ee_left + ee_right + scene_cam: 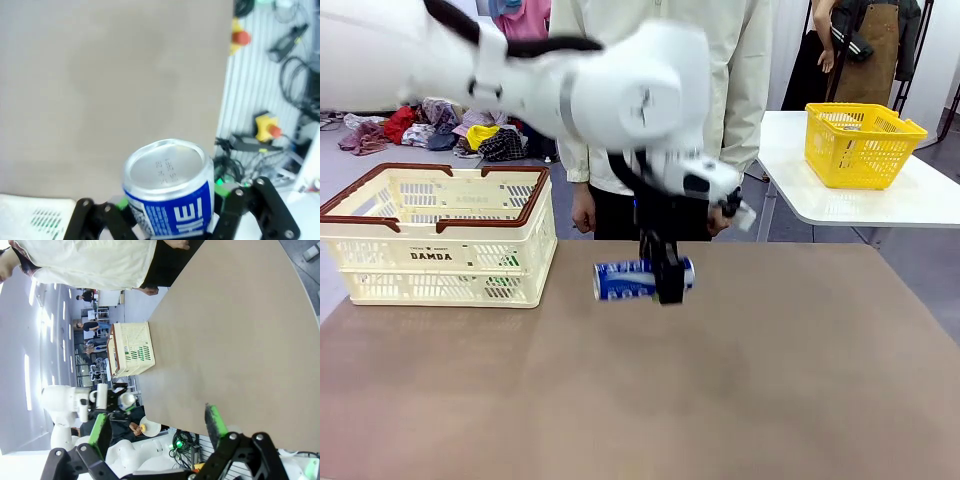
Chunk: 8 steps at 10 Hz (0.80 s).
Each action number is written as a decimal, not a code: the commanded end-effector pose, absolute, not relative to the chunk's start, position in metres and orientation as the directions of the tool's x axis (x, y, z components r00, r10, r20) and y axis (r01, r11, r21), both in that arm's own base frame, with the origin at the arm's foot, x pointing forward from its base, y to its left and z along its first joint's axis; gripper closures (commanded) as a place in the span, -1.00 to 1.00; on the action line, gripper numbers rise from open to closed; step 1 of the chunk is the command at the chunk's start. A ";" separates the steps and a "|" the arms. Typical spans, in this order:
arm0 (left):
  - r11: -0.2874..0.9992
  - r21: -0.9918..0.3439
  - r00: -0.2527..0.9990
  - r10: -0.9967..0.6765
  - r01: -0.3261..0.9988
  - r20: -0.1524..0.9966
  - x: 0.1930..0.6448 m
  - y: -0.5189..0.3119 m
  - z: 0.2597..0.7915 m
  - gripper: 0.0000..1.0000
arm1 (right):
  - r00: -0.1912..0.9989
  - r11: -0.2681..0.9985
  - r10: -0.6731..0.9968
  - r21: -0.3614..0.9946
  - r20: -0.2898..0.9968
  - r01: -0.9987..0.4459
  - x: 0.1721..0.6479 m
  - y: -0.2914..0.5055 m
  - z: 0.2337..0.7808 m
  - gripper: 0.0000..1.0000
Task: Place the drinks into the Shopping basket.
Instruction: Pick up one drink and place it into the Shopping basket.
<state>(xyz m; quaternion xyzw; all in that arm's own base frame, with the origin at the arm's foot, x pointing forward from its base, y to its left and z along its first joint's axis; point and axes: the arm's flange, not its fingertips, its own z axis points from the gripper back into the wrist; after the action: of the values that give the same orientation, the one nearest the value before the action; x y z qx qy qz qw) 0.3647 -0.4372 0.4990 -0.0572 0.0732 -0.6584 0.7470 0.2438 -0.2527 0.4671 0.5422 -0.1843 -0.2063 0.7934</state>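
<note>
Left gripper (172, 196): jaws pressed in on the blue can (172, 212), one green pad (220, 186) showing at each side of the body. In the left wrist view the can's silver end faces the lens, with white Korean lettering on the blue wall below it.

Right gripper (157, 426): fingers spread apart with nothing between the green pads. It sits off the near edge of the table (235, 335), which runs away beyond it.

Front view: the left arm reaches in from picture left to the middle of the table (770, 380), and the left gripper (668, 290) points down. The blue can (630, 280) lies on its side in the grip, clamped near its right end, with the rest sticking out towards picture left. It is held well above the middle of the tabletop.

Shopping basket (440, 255): upright on the table's far left part, cream lattice walls, dark brown rim, "DAMDA" on the near side. It is well apart from the can, to the can's left and slightly farther back. The can is outside it. What lies inside cannot be made out.

Person (745, 90): standing at the far edge of the table in a pale jacket, hands hanging low at the table edge, behind the arm.

Farther back on the right, a yellow basket (860, 150) stands on a separate white table (860, 205).
</note>
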 end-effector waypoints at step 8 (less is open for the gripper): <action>0.074 -0.197 0.079 -0.997 0.978 0.017 0.380 -0.422 0.512 1.00 | 0.848 0.330 -0.523 0.938 0.086 0.108 0.243 -0.254 0.467 -1.00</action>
<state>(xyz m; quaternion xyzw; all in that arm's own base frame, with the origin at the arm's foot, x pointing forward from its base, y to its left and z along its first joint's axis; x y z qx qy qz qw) 0.3779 -0.4254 0.5119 -0.0793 0.0661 -0.6786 0.7272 0.2438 -0.2527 0.4671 0.5422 -0.1844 -0.2063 0.7934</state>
